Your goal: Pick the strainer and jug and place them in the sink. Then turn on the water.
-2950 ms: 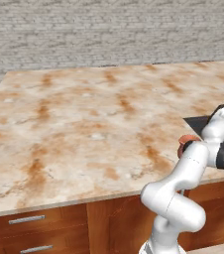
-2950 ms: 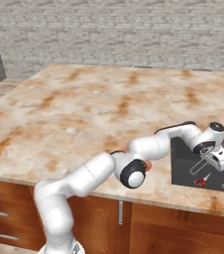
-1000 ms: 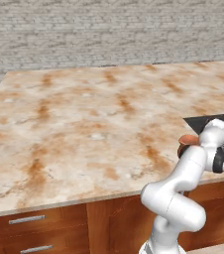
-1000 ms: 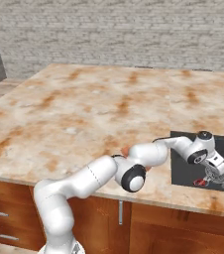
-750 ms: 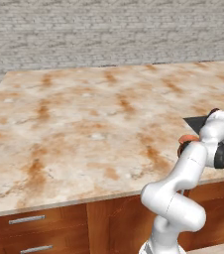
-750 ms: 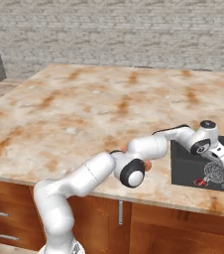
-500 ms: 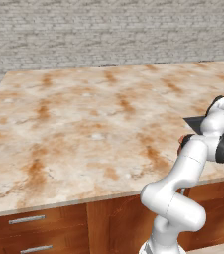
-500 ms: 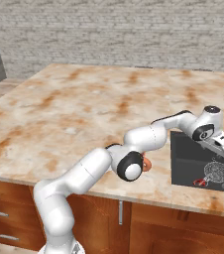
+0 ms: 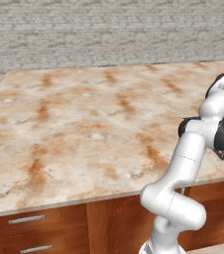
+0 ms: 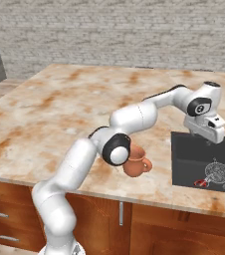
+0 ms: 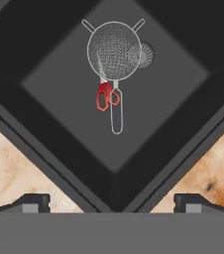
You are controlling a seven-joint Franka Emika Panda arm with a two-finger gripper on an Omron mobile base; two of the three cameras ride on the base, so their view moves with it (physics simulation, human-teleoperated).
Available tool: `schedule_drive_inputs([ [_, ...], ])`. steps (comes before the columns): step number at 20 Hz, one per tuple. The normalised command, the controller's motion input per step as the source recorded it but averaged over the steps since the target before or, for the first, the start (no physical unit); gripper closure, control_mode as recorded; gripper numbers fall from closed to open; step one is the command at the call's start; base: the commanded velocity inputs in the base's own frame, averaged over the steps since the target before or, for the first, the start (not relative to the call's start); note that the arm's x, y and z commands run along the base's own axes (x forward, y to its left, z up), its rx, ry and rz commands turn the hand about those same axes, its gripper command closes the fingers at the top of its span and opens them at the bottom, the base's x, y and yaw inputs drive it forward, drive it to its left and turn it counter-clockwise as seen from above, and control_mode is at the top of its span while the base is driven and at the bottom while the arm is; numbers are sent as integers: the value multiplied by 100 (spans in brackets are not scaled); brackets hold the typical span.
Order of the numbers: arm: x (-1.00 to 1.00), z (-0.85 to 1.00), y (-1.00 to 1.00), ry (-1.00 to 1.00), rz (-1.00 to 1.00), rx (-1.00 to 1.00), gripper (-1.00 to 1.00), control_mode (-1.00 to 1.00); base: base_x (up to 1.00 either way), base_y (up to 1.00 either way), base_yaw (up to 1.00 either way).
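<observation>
Strainer in the basin, jug on the desk

One strainer (image 11: 114,51) lies on the floor of the sink (image 11: 49,82), its mesh bowl toward twelve o'clock in the hand view and its thin handle running toward six, the red piece beside the handle near the bowl. In the right base view it sits near the middle of the sink floor. The pincer (image 11: 112,203) hangs above the basin with its jaws spread wide and nothing between them; its two dark tips show at seven and five o'clock of the hand view. The jug (image 10: 135,163) stands on the marble desk (image 10: 59,104) near its front edge, at nine o'clock of the sink and well apart from it, just beside the arm's elbow joint.
</observation>
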Motion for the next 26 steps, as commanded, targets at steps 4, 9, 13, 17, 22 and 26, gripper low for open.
schedule_drive_inputs([
  [4, -94, 3, 73, -3, -29, 9, -100, -100, 0, 0, 0],
  [9, -62, -5, 29, 0, -61, 22, -100, -100, 0, 0, 0],
  [13, -10, -3, 39, 3, -54, 13, -100, -100, 0, 0, 0],
  [17, 5, 0, 10, 12, -32, 12, -100, -100, 0, 0, 0],
  [22, 9, -22, 42, 9, -31, 11, -100, -100, 0, 0, 0],
  [26, 24, -3, 0, -5, -1, 0, -100, -100, 0, 0, 0],
])
